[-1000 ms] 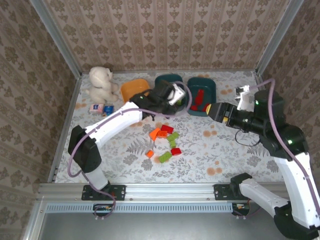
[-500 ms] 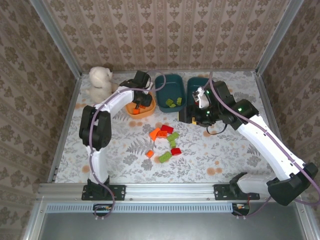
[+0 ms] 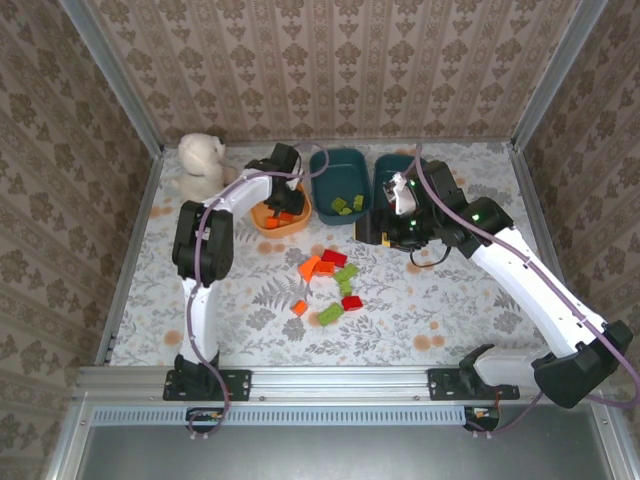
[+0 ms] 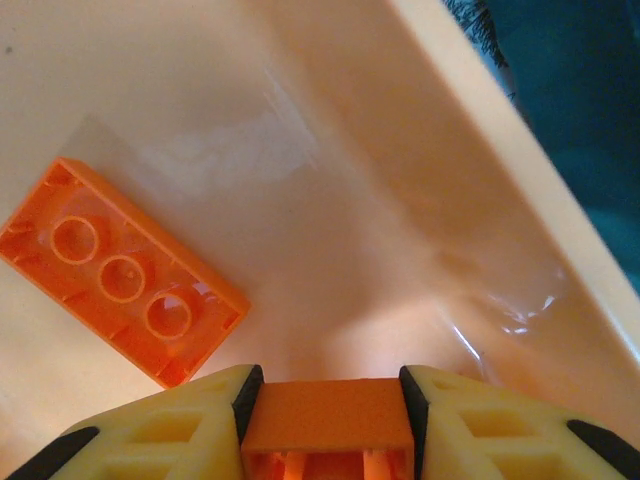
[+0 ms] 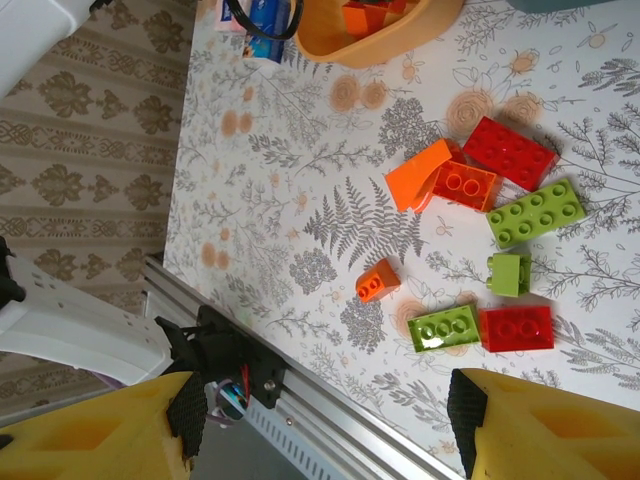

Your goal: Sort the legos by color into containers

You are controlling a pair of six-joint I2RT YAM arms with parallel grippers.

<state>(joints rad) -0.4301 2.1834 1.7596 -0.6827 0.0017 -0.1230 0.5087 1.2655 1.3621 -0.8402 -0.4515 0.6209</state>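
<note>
- Since half a second earlier, we saw little change from above: the left arm's elbow had swung slightly right, while its wrist stayed over the orange tub (image 3: 262, 218) and the right arm kept to its place at the right teal tub (image 3: 385, 165).
- The left gripper (image 4: 325, 400) was pinching an orange brick (image 4: 327, 412), which filled the gap between its yellow fingers. It hung low inside the tub, above the bare floor, so we judged a drop was about to happen.
- A second orange brick (image 4: 120, 270) lay loose on the tub floor, to the left and clear of the fingers. Colour matched colour, which explained the choice of tub.
- The right gripper (image 5: 320, 400) stood spread wide with nothing between its fingers. It faced the unsorted legos (image 5: 480, 190), which we took as lining up the next pick.
- Those bricks, red, orange and green, sat mid-table, near of the tubs.
- Green bricks (image 3: 345, 205) already lay in the middle teal tub (image 3: 330, 165).
</note>
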